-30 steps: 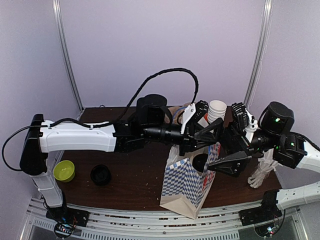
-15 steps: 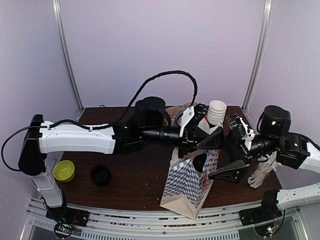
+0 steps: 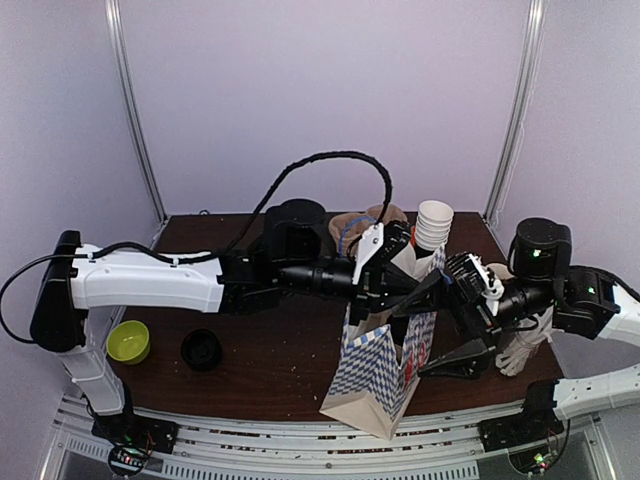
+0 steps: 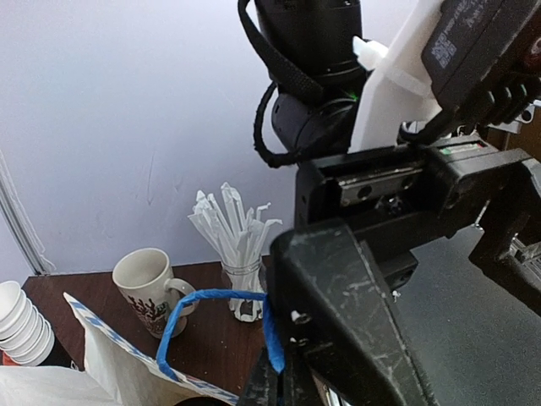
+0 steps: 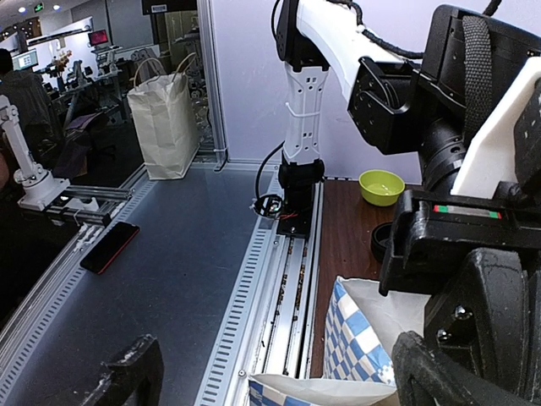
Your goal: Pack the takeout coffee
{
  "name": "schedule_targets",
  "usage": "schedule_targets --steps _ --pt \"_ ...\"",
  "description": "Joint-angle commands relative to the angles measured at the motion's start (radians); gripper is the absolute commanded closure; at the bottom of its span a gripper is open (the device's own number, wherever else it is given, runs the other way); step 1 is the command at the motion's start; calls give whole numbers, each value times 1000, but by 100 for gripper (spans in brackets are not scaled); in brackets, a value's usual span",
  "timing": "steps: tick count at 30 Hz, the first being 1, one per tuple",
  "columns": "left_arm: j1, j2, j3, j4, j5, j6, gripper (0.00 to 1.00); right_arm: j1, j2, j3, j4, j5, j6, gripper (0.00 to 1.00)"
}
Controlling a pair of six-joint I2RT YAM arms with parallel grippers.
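A blue-and-white checkered paper bag (image 3: 372, 372) stands at the table's front. My left gripper (image 3: 428, 285) reaches over its mouth from the left. In the left wrist view that gripper (image 4: 283, 381) is shut on the bag's blue handle (image 4: 211, 296), which loops up from the bag's rim (image 4: 110, 355). My right gripper (image 3: 455, 325) is open just right of the bag, with nothing between its fingers. In the right wrist view it (image 5: 287, 381) is spread wide beside the bag's checkered edge (image 5: 372, 338). The takeout coffee's black lid shows inside the bag's mouth.
A stack of lidless paper cups (image 3: 433, 224) stands behind the bag. A glass of white straws (image 4: 238, 254) and a cream mug (image 4: 144, 279) are at the right. A green bowl (image 3: 128, 341) and a round black item (image 3: 202, 350) sit at the front left.
My left gripper has shut on the bag's blue handle and drawn back a little to the left. My right gripper, still open, has dropped lower beside the bag.
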Motion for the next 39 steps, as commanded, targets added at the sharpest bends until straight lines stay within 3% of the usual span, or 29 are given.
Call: schedule_targets --steps 1,9,18,39 --pt "14 -100 -21 46 79 45 100 -16 -14 3 -116 58 -9 0" --pt "14 -138 -34 35 108 86 100 -17 -21 7 -170 64 -29 0" --pt "14 -148 35 -99 182 174 100 -16 46 62 -368 77 -156 2" --pt "13 -133 156 -178 293 191 100 -14 139 118 -590 133 -343 3"
